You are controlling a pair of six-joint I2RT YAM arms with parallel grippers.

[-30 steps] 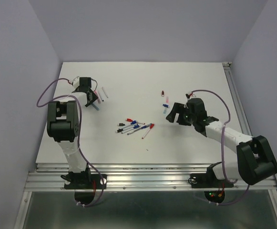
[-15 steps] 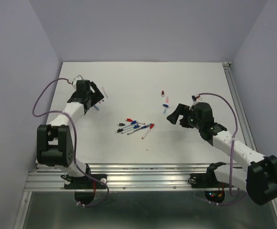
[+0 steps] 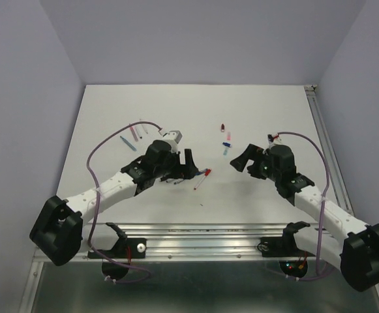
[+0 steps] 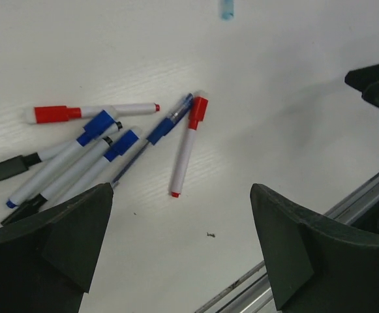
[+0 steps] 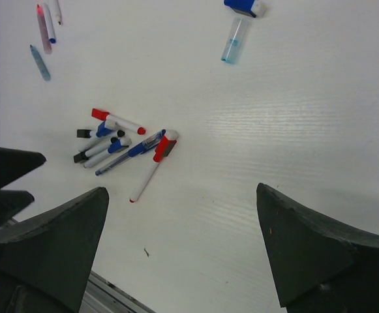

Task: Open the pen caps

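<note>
The left gripper [image 3: 184, 168] is hanging over the middle of the white table [image 3: 111, 104] with its fingers spread wide and nothing between them. In its wrist view the pen caps [image 4: 197, 112], short red, blue and black plastic sleeves, are sitting on a fan of slim white pens [image 4: 78, 163] at about ten o'clock from the gap. The right gripper [image 3: 240, 160] is likewise gaping empty, with the pile lying at nine o'clock from it and well apart. From above, the left gripper is covering most of the pile, leaving one red-capped pen [image 3: 201, 180] showing. What looks like a loose blue cap [image 5: 241, 6] is being cut off by the top edge of the right wrist view, just beside a clear bluish barrel [image 5: 231, 40]. The tabletop is showing a faint wood-like grain up close.
</note>
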